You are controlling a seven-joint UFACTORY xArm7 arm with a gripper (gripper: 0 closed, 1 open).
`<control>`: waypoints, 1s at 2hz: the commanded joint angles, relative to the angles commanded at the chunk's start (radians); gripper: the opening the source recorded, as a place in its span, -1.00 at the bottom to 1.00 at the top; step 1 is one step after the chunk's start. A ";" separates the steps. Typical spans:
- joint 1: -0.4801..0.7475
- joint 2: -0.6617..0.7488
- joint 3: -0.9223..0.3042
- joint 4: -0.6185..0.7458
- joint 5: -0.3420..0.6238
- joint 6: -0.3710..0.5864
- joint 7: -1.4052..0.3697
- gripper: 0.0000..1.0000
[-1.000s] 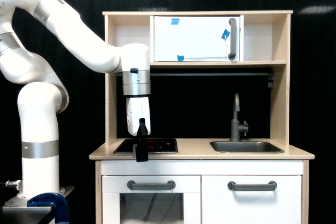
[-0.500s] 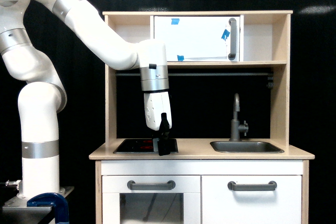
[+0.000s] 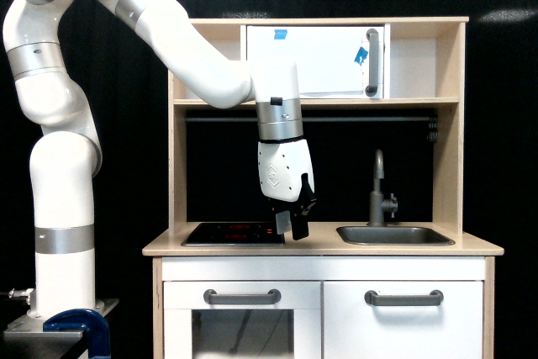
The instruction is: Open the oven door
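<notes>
Oven door (image 3: 315, 61): a wide white rectangular panel, long axis horizontal, set in the upper shelf compartment of the toy kitchen (image 3: 450, 124) and facing the camera flat, flush with its frame. One vertical grey bar handle (image 3: 371, 62) runs along the door's edge at the exterior view's right. Two pieces of blue tape are visible on the panel, one near the top edge (image 3: 280, 34) and one just beside the handle (image 3: 361, 55); the lower left corner of the door is hidden behind the arm.

Arm (image 3: 202, 65): one white arm, reaching in from the exterior view's left, its wrist section crossing the door's lower left corner and hanging down in front of the dark back wall. The gripper (image 3: 292, 223) points downward, tilted slightly, just above the worktop (image 3: 319, 249), between the hob (image 3: 234, 233) and the sink (image 3: 395, 235). Whether its jaws are parted or pressed together cannot be told from this angle; nothing is seen between them. It is well apart from the door handle.

Worktop: one black hob toward the left end, showing red markings; one grey sink toward the right end, with one grey tap (image 3: 380, 189) behind it.

Lower front: two white doors, each with one horizontal grey handle; the left one (image 3: 242, 297) tops a dark glass window, the right one (image 3: 403, 298) sits on a plain panel.
</notes>
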 joint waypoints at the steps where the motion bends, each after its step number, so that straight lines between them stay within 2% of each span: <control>1: 0.036 0.163 -0.033 0.188 0.181 0.104 -0.428 1.00; 2: -0.018 0.308 -0.019 0.353 0.421 0.272 -0.812 1.00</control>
